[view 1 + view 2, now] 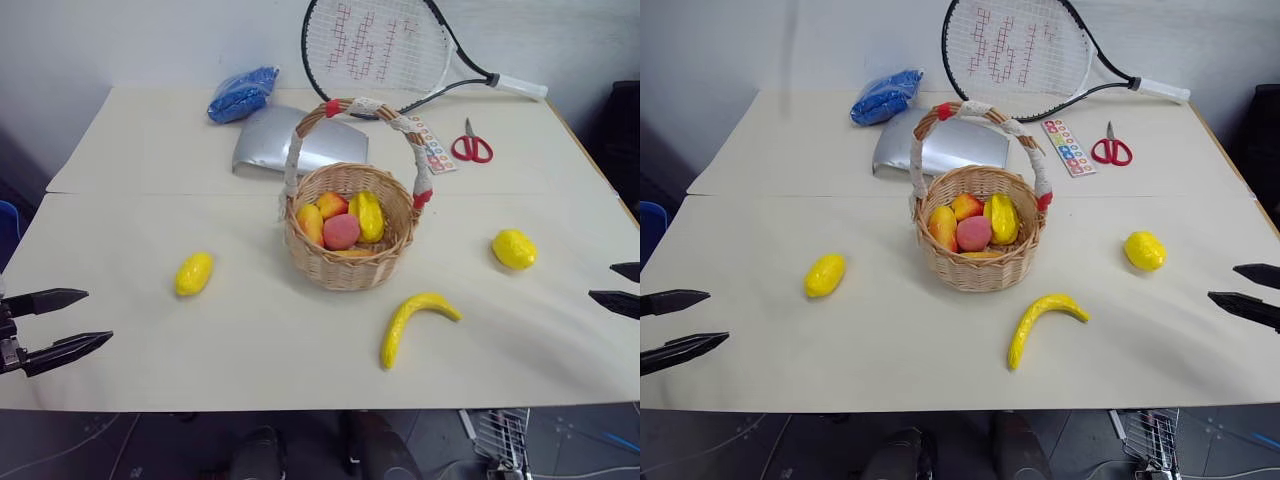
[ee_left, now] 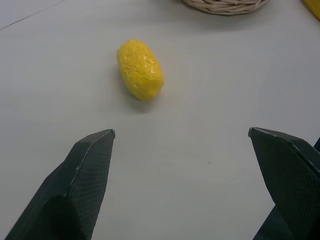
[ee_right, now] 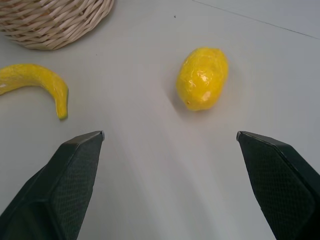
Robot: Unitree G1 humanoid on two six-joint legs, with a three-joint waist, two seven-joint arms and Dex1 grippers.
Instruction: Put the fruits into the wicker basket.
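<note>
From the head camera, a round tan woven wicker basket [image 1: 349, 240] with a tall arched handle wrapped in white tape and red bands stood at the middle of the cream paper-covered table [image 1: 130, 150]. Inside it lay several toy fruits: an orange-yellow rounded piece [image 1: 310, 222], a red-orange piece [image 1: 331, 204], a pink rounded piece [image 1: 341, 232] and a bumpy yellow oval [image 1: 367, 215]. Three fruits lay loose on the table: a bumpy yellow lemon-like oval [image 1: 194, 273] to the left of the basket, a second knobbly yellow lemon [image 1: 514, 249] to the right, and a long curved yellow banana [image 1: 409, 322] near and right of the basket. At the far side lay a crinkled blue bag [image 1: 241, 93], a grey silvery pouch [image 1: 290, 141], a black-framed racket [image 1: 390, 52], a strip of coloured dots [image 1: 431, 144] and red-handled scissors [image 1: 472, 146]. The left gripper [image 1: 75, 320] hovered at the near left edge and the right gripper [image 1: 620, 287] at the right edge, both spread wide and empty. In the left wrist view, the black textured fingers [image 2: 85, 175] stood far apart with the left lemon lying beyond them, the basket's woven base past it. In the right wrist view, the fingers [image 3: 75, 170] were likewise wide apart, holding nothing, with the right lemon, the banana's tip and the basket's wall beyond.
</note>
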